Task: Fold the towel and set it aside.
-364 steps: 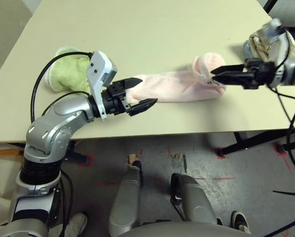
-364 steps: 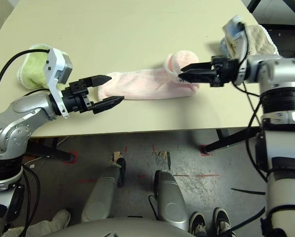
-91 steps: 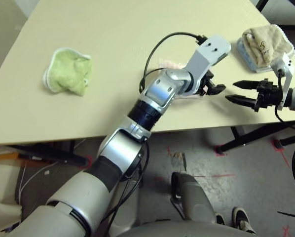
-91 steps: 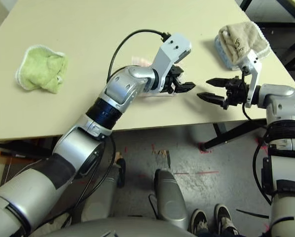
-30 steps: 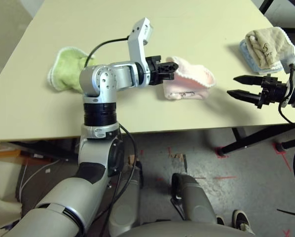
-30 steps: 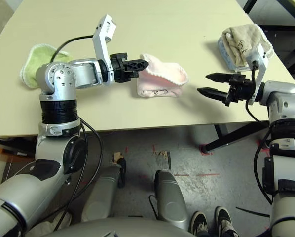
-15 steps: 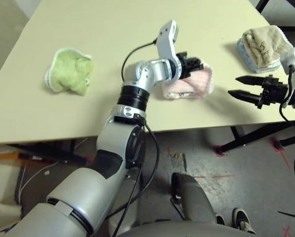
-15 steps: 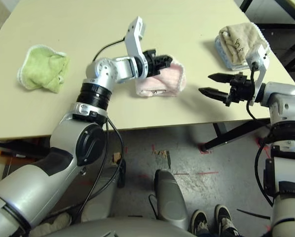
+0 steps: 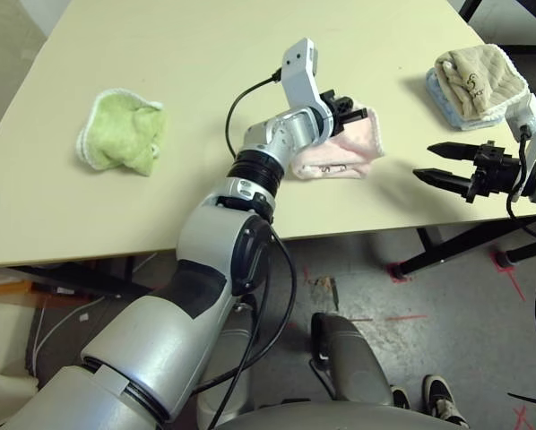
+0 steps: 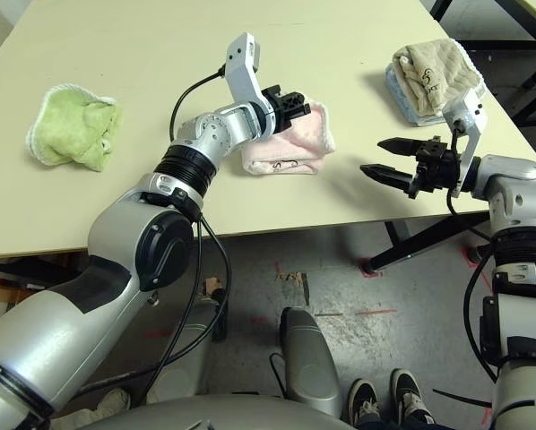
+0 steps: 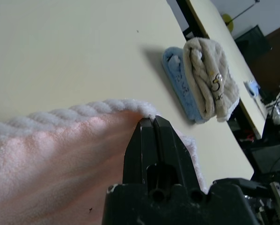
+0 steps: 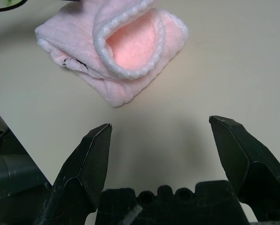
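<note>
The pale pink towel (image 9: 335,159) lies folded into a small thick pile near the table's front edge, right of centre. My left gripper (image 9: 356,113) reaches across over it and is shut on the white-edged rim of its top layer (image 11: 107,107), which is lifted off the pile in a loop (image 12: 130,44). My right gripper (image 9: 423,161) hovers open a short way right of the towel, over the table's front right part, with nothing between its fingers (image 12: 95,150).
A light-green fluffy cloth (image 9: 120,134) lies at the table's left. A folded beige towel on a blue layer (image 9: 472,79) sits at the far right edge. The table's front edge (image 9: 340,231) runs just below the pink towel.
My left gripper has carried the towel's edge rightward over the pile, closing the fold. The right gripper has stayed open and moved a short way right and down.
</note>
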Controlling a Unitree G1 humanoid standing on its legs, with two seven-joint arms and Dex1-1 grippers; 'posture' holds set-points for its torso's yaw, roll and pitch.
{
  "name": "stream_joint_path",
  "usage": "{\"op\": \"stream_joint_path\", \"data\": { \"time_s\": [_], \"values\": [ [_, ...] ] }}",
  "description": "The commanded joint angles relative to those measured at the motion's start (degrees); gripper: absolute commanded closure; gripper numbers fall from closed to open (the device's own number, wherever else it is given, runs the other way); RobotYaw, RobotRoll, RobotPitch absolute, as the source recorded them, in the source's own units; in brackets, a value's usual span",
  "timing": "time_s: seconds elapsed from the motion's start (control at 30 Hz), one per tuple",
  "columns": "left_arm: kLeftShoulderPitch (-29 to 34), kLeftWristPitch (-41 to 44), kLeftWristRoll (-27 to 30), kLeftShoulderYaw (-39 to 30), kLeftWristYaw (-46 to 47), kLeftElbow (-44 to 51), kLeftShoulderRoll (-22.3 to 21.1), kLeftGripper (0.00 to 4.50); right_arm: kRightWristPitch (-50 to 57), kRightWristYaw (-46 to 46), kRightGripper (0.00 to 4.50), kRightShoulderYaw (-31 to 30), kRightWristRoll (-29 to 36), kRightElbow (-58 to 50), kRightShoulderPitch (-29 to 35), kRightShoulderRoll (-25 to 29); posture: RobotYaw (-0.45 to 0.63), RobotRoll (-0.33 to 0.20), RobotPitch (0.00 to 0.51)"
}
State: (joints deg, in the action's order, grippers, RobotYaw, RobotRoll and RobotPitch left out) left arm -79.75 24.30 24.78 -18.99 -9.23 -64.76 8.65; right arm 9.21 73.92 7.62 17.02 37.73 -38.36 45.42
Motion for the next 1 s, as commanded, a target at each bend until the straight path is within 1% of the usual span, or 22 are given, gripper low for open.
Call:
{"op": "stream_joint_path", "data": {
  "time_s": [0.03, 0.07, 0.17, 0.23, 0.3, 0.33, 0.37, 0.4, 0.47, 0.53, 0.63, 0.73, 0.77, 0.83, 0.87, 1.0],
  "values": [
    [0.32, 5.07, -0.02, 2.55, -4.24, 0.47, 6.24, 4.09, 0.22, -0.31, 0.0, 0.14, 0.24, -0.9, 0.81, -0.44, -0.05, 0.0, 0.184],
    [1.02, 6.75, 0.01, 3.31, -5.53, 1.79, 6.18, 3.85, 0.24, -0.37, 0.0, 0.08, 0.2, -0.91, 0.8, -0.56, -0.05, 0.0, 0.184],
    [3.57, 12.36, 0.43, 5.85, -7.63, 7.95, 5.11, 2.75, 0.26, -0.43, 0.0, -0.05, 0.01, -0.62, 0.56, -0.82, -0.04, 0.0, 0.188],
    [6.2, 19.76, 1.98, 8.08, -8.44, 17.13, 3.85, 2.0, 0.16, -0.59, 0.0, -0.24, -0.28, 0.08, -0.01, -1.04, -0.03, 0.0, 0.192],
    [9.23, 26.78, 3.7, 10.95, -8.97, 28.95, 2.22, 1.24, 0.35, -0.8, 0.0, -0.06, -0.13, 0.89, -0.95, -1.36, -0.02, 0.0, 0.194],
    [10.63, 30.01, 4.84, 11.65, -8.54, 35.01, 1.3, 0.86, 0.66, -0.98, 0.0, 0.18, 0.13, 1.33, -1.69, -1.59, -0.02, 0.0, 0.194],
    [11.81, 32.66, 5.8, 11.94, -8.06, 40.15, 0.46, 0.39, 1.0, -1.15, 0.0, 0.43, 0.42, 1.75, -2.45, -1.83, -0.02, 0.0, 0.194],
    [12.74, 34.56, 6.52, 11.95, -7.55, 44.16, -0.27, 0.04, 1.39, -1.25, 0.0, 0.74, 0.81, 2.14, -3.14, -2.03, 0.0, 0.0, 0.195],
    [14.46, 37.11, 7.29, 11.73, -7.22, 51.38, -2.87, 0.01, 2.94, -1.69, 0.0, 1.69, 2.03, 3.04, -5.17, -2.69, 0.0, 0.0, 0.195],
    [16.61, 37.84, 6.57, 13.02, -8.14, 56.95, -6.54, 0.01, 4.86, -2.22, 0.0, 2.53, 3.36, 3.47, -7.06, -3.46, 0.01, 0.0, 0.195],
    [20.68, 37.57, 5.91, 15.34, -10.21, 62.48, -11.93, 0.01, 7.35, -3.22, 0.0, 3.27, 4.84, 3.37, -9.02, -4.75, 0.02, 0.0, 0.194],
    [24.89, 35.71, 5.5, 16.39, -12.24, 64.47, -16.27, 0.01, 9.23, -5.33, 0.0, 3.89, 5.91, 2.92, -10.78, -6.75, 0.03, 0.0, 0.194],
    [26.11, 34.32, 4.56, 17.35, -12.86, 64.55, -17.65, 0.18, 9.4, -6.29, 0.0, 4.14, 6.11, 3.11, -11.45, -7.54, 0.03, 0.0, 0.193],
    [28.1, 32.25, 3.83, 17.69, -13.47, 64.09, -18.87, 0.59, 8.25, -9.26, 0.39, 4.69, 5.98, 4.0, -13.05, -9.56, 0.03, 0.0, 0.192],
    [28.71, 31.45, 3.69, 17.74, -13.86, 63.78, -19.1, 0.95, 7.53, -10.45, 0.66, 4.8, 5.81, 4.45, -13.74, -10.4, 0.03, 0.0, 0.192],
    [29.88, 27.66, 2.48, 18.39, -14.74, 61.5, -18.64, 2.46, 5.16, -13.26, 2.13, 4.29, 4.98, 5.78, -16.5, -13.78, 0.03, 0.0, 0.191]
  ]
}}
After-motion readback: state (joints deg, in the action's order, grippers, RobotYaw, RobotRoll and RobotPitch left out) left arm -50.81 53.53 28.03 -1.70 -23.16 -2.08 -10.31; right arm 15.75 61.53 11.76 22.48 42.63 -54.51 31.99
